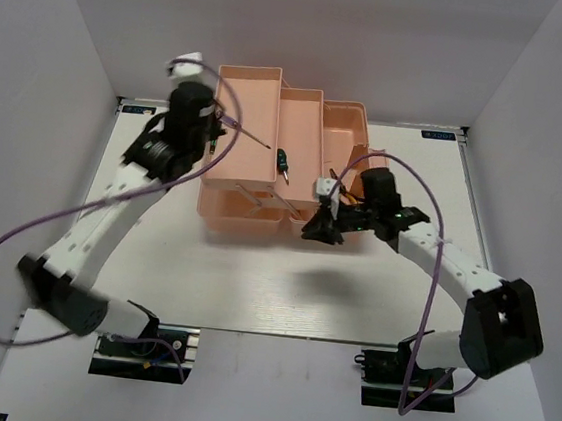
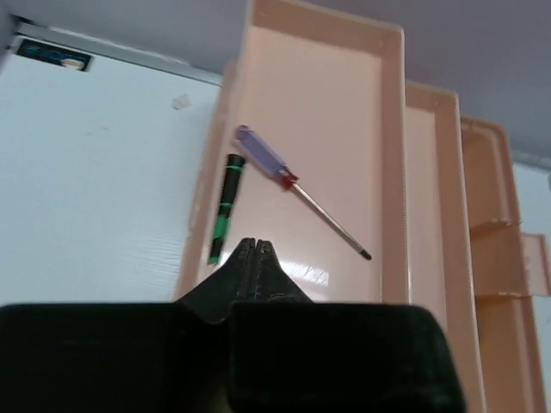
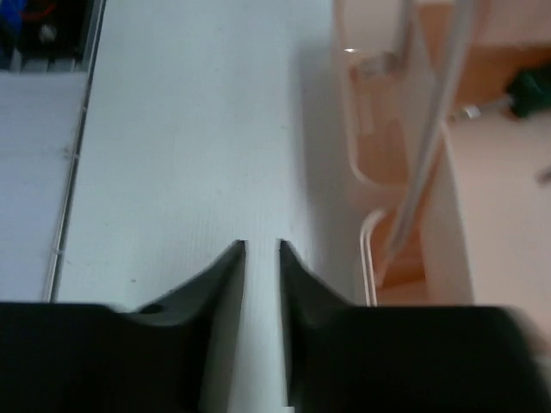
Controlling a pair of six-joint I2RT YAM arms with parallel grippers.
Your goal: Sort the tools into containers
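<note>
Nearest: right claw (image 3: 261, 249) low over bare table (image 3: 172, 129), just off the front-right corner of the toolbox (image 1: 345, 127). Jaws a slit apart, gripping nothing. Close beside it, on the box side, a metal strut (image 3: 428, 138) slanting up between trays. Could clip that strut or the box wall if swung inward without lifting, shoving the whole box and rolling the tools loose inside.

Further back, in the middle tray (image 1: 300, 122): stubby (image 1: 284, 162), lying loose in the near half, by the left side.

Furthest: left claw (image 2: 252, 247), clenched and empty, hanging above the near end of the left tray (image 2: 327, 103). In that tray, 2 tools, nearly touching at their top ends: red-blue driver (image 2: 274, 165) slantwise across the floor, green driver (image 2: 224, 206) tucked along the left wall. Hard to say whether flat on the floor or propped against the wall.

Would only push a driver, not grasp it, if lowered shut like this; needs opening first. Little room for a finger between green driver and wall, so likely to skid off or jam there.

Pliers visible in the toolbox just behind the right claw, but impossible to judge how much sorting remains.
</note>
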